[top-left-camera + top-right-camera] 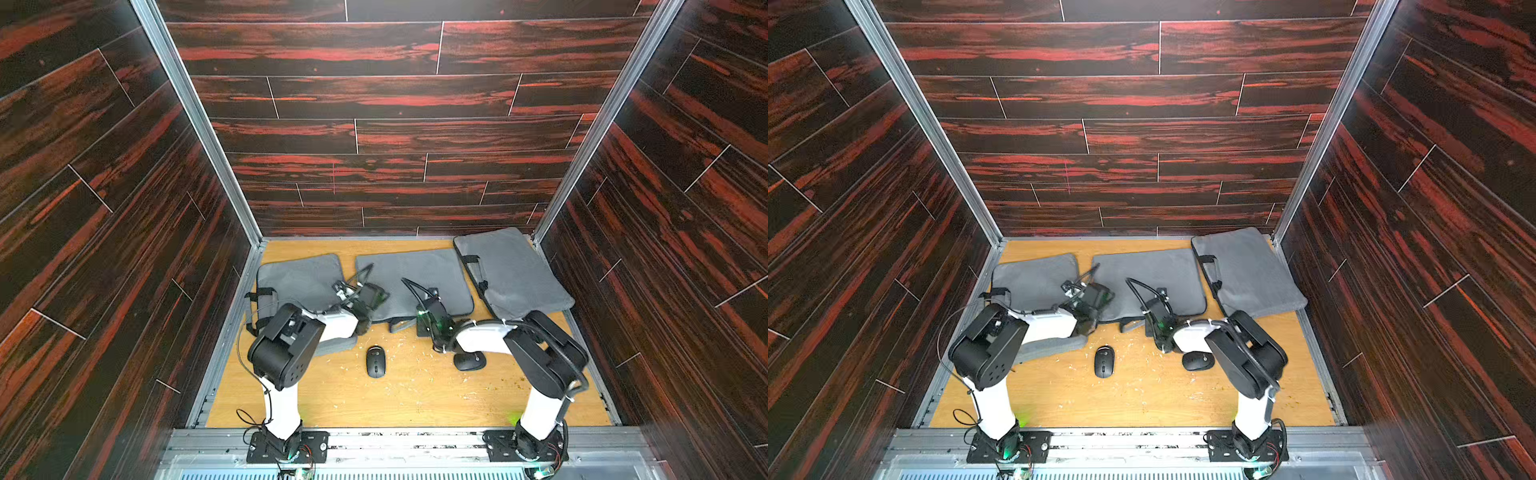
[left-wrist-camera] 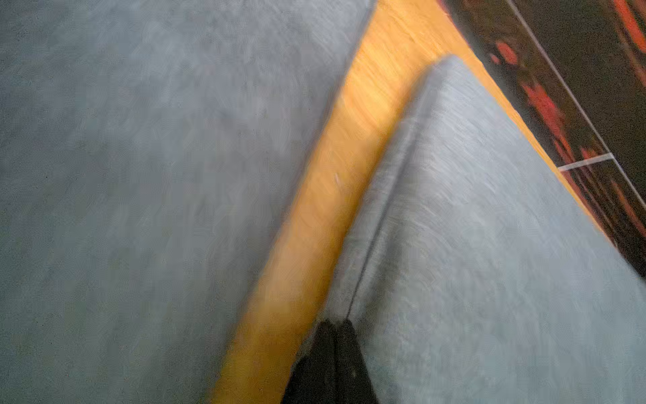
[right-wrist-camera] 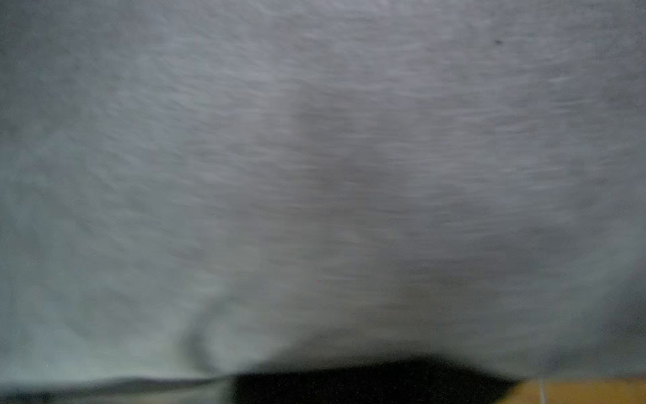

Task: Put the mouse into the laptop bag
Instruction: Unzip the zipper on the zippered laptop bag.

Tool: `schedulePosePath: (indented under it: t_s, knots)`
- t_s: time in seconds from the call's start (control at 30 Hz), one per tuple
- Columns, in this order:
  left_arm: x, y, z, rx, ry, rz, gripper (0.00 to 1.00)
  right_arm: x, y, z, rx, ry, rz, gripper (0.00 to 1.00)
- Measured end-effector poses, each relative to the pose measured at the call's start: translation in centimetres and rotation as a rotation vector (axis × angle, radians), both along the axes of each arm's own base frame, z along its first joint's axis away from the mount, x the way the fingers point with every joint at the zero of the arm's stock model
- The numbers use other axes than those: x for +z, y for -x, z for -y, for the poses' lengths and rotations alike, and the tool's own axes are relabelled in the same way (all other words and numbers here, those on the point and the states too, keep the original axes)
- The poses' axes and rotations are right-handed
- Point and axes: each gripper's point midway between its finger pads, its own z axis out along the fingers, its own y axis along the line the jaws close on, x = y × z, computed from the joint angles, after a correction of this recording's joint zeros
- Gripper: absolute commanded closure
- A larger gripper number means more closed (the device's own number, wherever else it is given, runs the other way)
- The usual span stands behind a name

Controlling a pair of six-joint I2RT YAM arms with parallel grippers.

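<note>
Mouse (image 1: 376, 362): black, lies flat on the table (image 1: 374, 403), on the near side of the bags and between the two arms. Nothing touches it. Also seen at (image 1: 1104, 362).
Second mouse (image 1: 469, 360): black, on the table to the right of the first and well apart from it. It is in plain view beside the right forearm in both top views.
Bags: three grey laptop bags lie flat along the far side.
Left bag (image 1: 299, 278): its near part is covered by the left arm.
Middle bag (image 1: 419, 274): lies straight, just beside the left bag.
Right bag (image 1: 511, 270): turned at an angle into the far right corner.
Left gripper (image 2: 335, 346): jaws pressed together. In the wrist view the tips sit right at a seam line on the edge of a grey bag, with a strip of table beside it. Cannot tell whether they pinch anything.
Right gripper (image 1: 433, 307): over the near edge of the middle bag, closed. Its wrist view is a blur of grey fabric, so cannot tell if anything is gripped.
Status: both mice outside the bags.
</note>
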Motion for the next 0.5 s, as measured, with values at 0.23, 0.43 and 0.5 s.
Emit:
schedulePosePath:
  t_s: [0.23,0.43,0.5]
  knots:
    - [4.3,3.2,1.1,0.011,-0.092,0.108,1.00,0.6,-1.0,0.1,0.004,0.007,0.015,1.00]
    - [6.7,5.1,0.9,0.055,-0.135,0.200,1.00,2.0,-2.6,-1.5,0.038,-0.021,0.043,1.00]
    - [6.7,5.6,1.1,0.055,-0.152,0.207,0.90,2.4,-3.3,-1.9,0.043,-0.031,0.052,1.00]
